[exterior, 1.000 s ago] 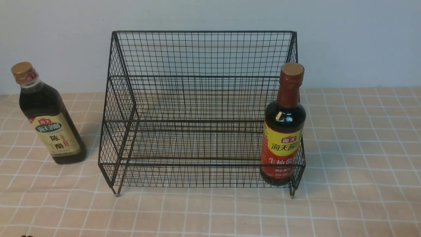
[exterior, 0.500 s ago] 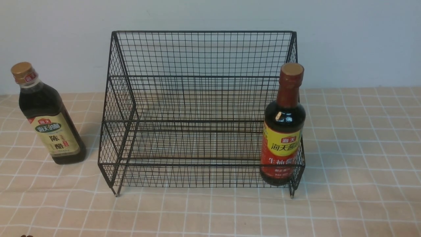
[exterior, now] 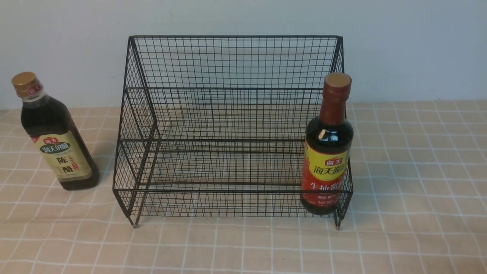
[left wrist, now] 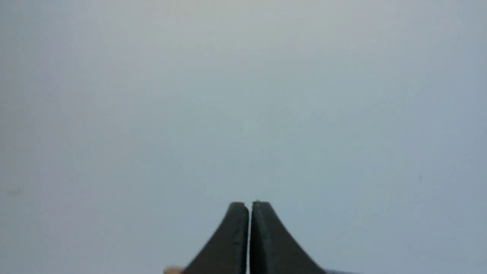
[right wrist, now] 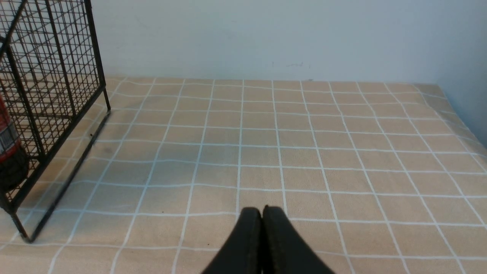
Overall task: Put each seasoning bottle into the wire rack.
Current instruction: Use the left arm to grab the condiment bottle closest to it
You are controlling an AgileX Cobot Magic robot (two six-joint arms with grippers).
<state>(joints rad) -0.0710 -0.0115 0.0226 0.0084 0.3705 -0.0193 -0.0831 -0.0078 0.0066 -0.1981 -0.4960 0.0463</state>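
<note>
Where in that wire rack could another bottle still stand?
In the wire rack, the lower tier is bare from the left wall across to the round bottle, which fills the right end. The upper tier behind is bare all along. Tightest: the gap between the round bottle and the rack's right wall.

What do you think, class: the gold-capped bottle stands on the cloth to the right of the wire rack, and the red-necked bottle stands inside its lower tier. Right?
Not quite. The front view shows the gold-capped bottle on the cloth to the left of the wire rack, not the right. The red-necked bottle does stand inside its lower tier.
</note>
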